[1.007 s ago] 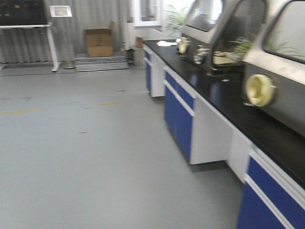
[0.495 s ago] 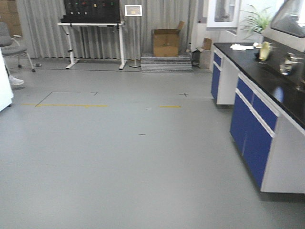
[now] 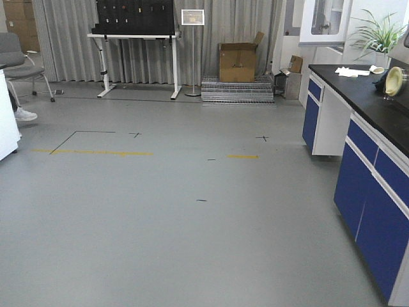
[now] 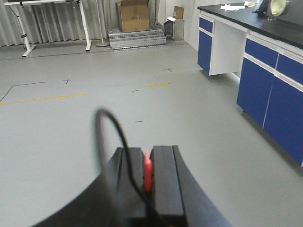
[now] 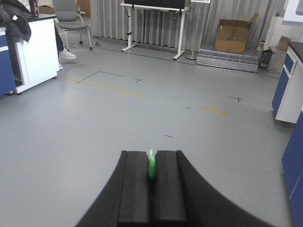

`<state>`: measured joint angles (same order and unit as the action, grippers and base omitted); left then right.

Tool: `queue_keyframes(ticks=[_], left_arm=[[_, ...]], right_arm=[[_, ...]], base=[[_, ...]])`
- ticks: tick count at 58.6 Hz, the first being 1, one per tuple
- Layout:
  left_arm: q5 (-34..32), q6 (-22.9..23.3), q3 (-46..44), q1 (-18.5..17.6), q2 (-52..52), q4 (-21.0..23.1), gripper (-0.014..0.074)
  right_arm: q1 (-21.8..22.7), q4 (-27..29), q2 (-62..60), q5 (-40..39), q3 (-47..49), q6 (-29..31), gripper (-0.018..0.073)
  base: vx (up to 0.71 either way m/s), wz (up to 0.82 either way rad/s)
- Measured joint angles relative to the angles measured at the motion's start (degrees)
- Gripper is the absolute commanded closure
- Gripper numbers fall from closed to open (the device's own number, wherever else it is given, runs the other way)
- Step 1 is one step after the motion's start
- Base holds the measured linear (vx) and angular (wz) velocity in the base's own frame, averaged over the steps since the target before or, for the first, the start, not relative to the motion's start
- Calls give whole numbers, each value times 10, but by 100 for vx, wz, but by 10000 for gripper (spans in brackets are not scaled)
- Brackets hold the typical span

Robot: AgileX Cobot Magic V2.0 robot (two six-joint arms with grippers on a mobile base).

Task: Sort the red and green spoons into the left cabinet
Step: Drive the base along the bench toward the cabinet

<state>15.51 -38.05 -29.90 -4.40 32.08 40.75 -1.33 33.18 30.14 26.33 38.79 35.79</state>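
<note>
The red spoon (image 4: 147,174) sits in the left gripper (image 4: 147,154): the two black fingers are drawn in narrow on it, so only a thin red strip shows in the slot between them, its tip poking just past the finger ends. A black cable (image 4: 105,124) loops up beside the left finger. The green spoon (image 5: 152,166) is held the same way in the right gripper (image 5: 151,155), jaws pressed close on a thin green sliver that stands upright between them. Both grippers hang over bare grey floor (image 3: 160,243), which carries strips of yellow tape (image 3: 96,152) and small black marks.

Against the curtained far wall a cardboard box (image 3: 238,61) stands on a low metal grating (image 3: 236,89) with its flaps open (the inside cannot be seen from these angles). Along the right runs a lab bench with a black countertop (image 3: 370,102) over blue cupboard doors (image 3: 367,211), all of them closed. On the counter's far end lie something white and flat and a pale yellow round object, with a potted plant (image 3: 377,32) behind. A standing desk (image 3: 137,38) and an office chair (image 3: 16,61) are at the far left.
</note>
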Motion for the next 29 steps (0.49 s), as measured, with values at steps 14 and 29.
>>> queue_keyframes(ticks=[14,29], left_arm=[[0,0,0,0,0,0,597],[0,0,0,0,0,0,597]], right_arm=[[0,0,0,0,0,0,562],[0,0,0,0,0,0,562]], base=[[61,-1],[66,8]])
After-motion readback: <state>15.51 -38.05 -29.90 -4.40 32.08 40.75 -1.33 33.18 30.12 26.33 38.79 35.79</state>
